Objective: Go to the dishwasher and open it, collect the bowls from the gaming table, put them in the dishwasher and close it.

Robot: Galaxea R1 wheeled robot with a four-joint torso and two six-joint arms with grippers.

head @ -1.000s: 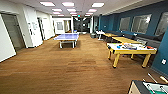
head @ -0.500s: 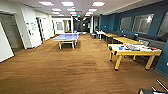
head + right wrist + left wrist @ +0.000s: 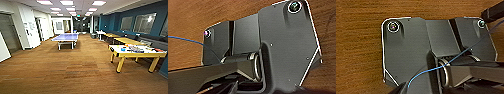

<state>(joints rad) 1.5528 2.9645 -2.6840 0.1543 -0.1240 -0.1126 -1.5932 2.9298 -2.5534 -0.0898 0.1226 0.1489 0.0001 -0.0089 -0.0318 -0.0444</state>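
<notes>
The gaming table [image 3: 137, 51], a long pale-topped table on yellow legs, stands at the right of the room with colourful boxes and pieces on it. At this distance I cannot make out the bowls among them. The dishwasher is out of view. In the left wrist view the arm's dark plate [image 3: 411, 50] hangs over the wooden floor with a blue cable across it. The right wrist view has its dark plate [image 3: 285, 42] over the same floor.
A blue table-tennis table [image 3: 65, 38] stands mid-room ahead. Yellow-topped tables [image 3: 126, 40] line the blue right wall under windows. White walls and doorways [image 3: 10, 35] run along the left. Wide wooden floor [image 3: 75, 70] lies between, and a corridor [image 3: 80, 25] opens at the far end.
The whole head picture has shifted slightly, so the camera has moved a little. The tables keep their places in the room.
</notes>
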